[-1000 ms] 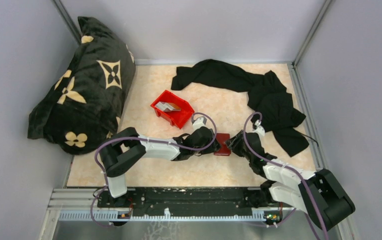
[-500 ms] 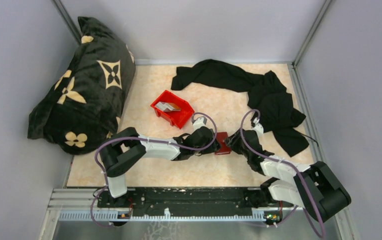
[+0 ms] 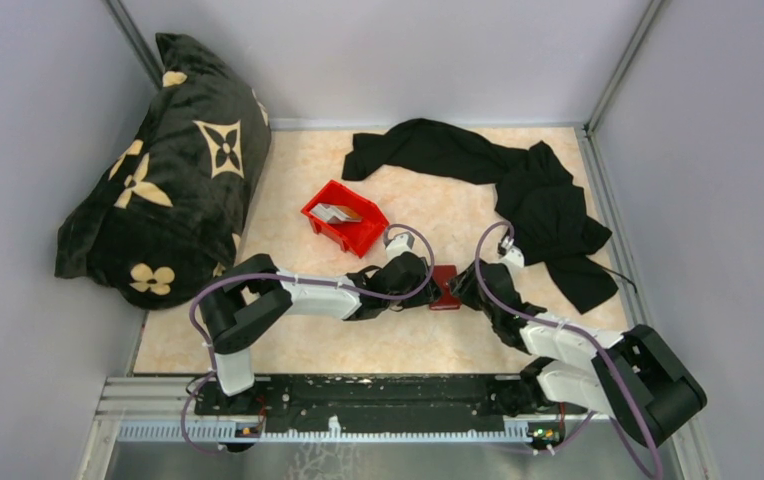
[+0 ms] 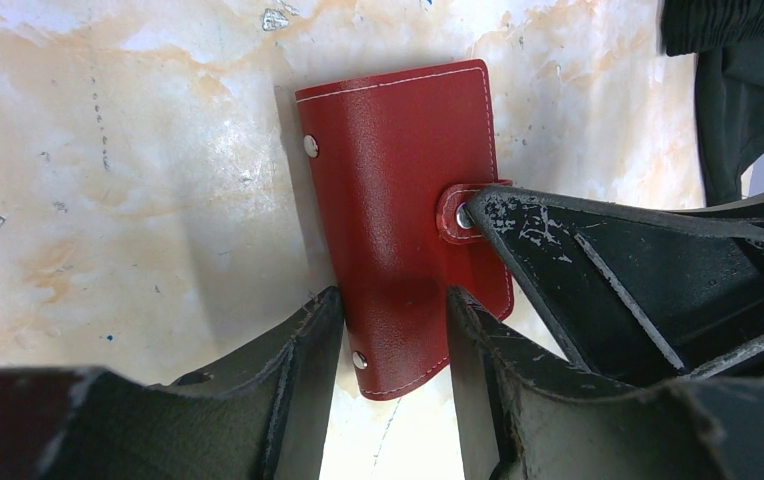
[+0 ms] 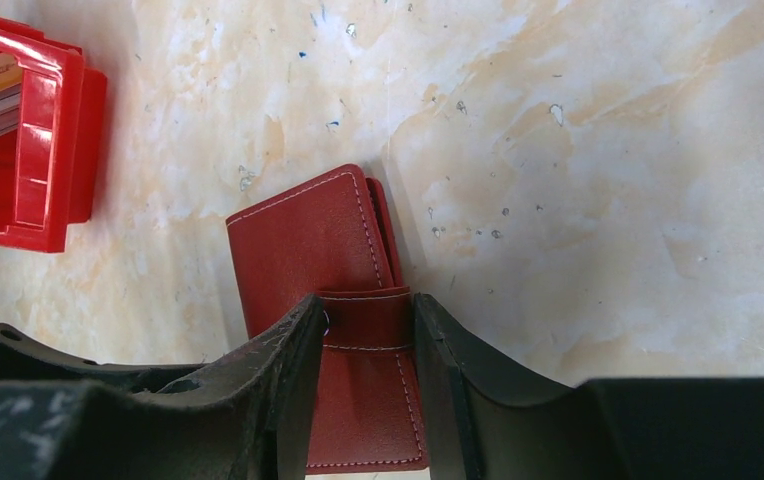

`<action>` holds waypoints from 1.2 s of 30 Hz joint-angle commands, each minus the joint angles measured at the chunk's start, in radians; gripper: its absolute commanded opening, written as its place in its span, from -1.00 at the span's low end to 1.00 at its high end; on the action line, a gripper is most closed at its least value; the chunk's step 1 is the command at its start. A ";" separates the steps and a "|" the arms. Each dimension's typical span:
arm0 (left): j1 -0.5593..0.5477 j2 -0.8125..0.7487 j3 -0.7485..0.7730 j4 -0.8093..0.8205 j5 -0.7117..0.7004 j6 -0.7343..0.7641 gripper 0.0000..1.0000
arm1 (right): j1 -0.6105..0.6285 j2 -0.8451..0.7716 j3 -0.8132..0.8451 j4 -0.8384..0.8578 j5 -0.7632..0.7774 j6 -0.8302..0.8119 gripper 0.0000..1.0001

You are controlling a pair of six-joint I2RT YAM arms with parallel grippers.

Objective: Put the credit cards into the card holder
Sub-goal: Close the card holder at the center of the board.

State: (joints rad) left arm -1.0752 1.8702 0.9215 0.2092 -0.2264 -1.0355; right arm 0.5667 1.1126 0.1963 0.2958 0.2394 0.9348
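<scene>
Far left: one patterned pillow (image 3: 163, 165), not involved. One red bin (image 3: 355, 240) is set left of centre. The credit cards (image 3: 336, 212) are stacked in it, count not readable.

Left gripper (image 4: 393, 300) is held about half wide, tips set over the left end of the card holder (image 4: 398, 170). The holder is wider than the gap, so it is judged pinned to the table (image 3: 288, 200), not clamped.

One card holder is seen, lying shut at centre between the two grippers, right of and nearer than the bin. Three metal studs are counted.

Right gripper (image 5: 368, 305) is closed narrow across the snap strap, judged so the flap can be pulled open against the pinned body.

Right: one black cloth (image 3: 548, 215), not involved.
</scene>
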 commanded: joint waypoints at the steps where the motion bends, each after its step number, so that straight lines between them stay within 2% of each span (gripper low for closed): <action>1: 0.007 0.141 -0.079 -0.333 0.010 0.047 0.04 | 0.038 0.020 -0.041 -0.180 -0.025 -0.019 -0.21; 10: 0.006 0.141 -0.079 -0.336 0.012 0.046 0.04 | 0.044 0.074 -0.048 -0.184 -0.015 0.009 -0.24; 17: 0.006 0.142 -0.078 -0.335 0.015 0.046 0.04 | 0.073 0.084 -0.064 -0.185 0.013 0.043 -0.34; 36: 0.008 0.144 -0.083 -0.333 0.024 0.043 0.03 | 0.192 0.092 -0.029 -0.225 0.119 0.051 -0.29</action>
State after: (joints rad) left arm -1.0706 1.8713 0.9234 0.2054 -0.2153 -1.0355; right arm 0.7078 1.1671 0.1955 0.3168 0.4709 1.0130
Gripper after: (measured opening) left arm 0.511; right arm 0.353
